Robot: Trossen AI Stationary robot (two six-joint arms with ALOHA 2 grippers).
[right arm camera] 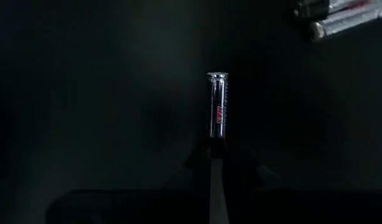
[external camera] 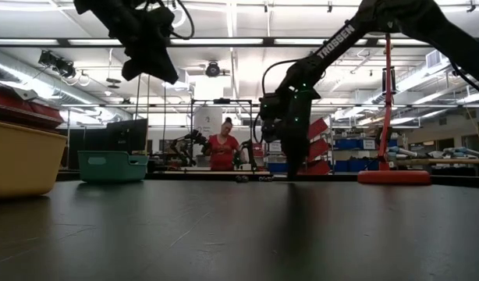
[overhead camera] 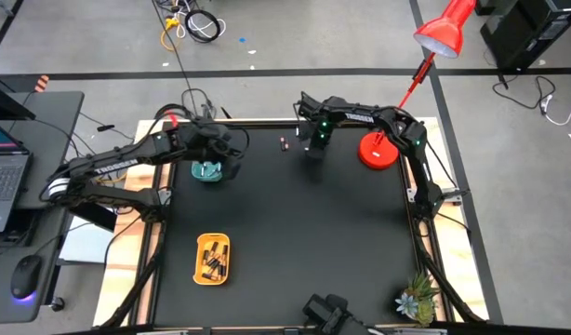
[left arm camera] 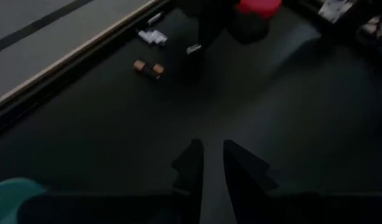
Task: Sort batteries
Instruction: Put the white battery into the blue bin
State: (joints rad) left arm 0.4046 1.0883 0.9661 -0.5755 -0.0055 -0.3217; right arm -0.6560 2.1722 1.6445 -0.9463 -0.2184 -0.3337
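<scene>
The right gripper (right arm camera: 211, 163) is pinching a silver battery (right arm camera: 218, 111) by one end, its fingers closed on the lower tip so that the rest of the cylinder is sticking out beyond them. In the right wrist view the battery is standing at the centre of the frame, its long axis running straight up the picture, in line with the fingers, with the rounded free end pointing away from the claw.

In the high view this gripper (overhead camera: 315, 141) is working just above centre, near the table's far edge, beside the red lamp base (overhead camera: 378, 152).

I'd judge the battery stiff, smooth and light: a hard metal can that will not crush, but which is likely to slip or pivot when held only by its tip. A hold across the middle of its length would look safer to me.

More silver batteries (right arm camera: 340, 17) are lying loose in the upper right corner of the right wrist view, tilted slightly off horizontal. A dark pair (left arm camera: 149, 67) is lying at the upper left of the left wrist view.

The left gripper (left arm camera: 209, 163) is hovering over the teal tray (overhead camera: 207, 171), left of centre in the high view, its fingers nearly together with a narrow gap and most likely a battery between them. The yellow tray (overhead camera: 212, 259), lower left, is already holding several batteries.
</scene>
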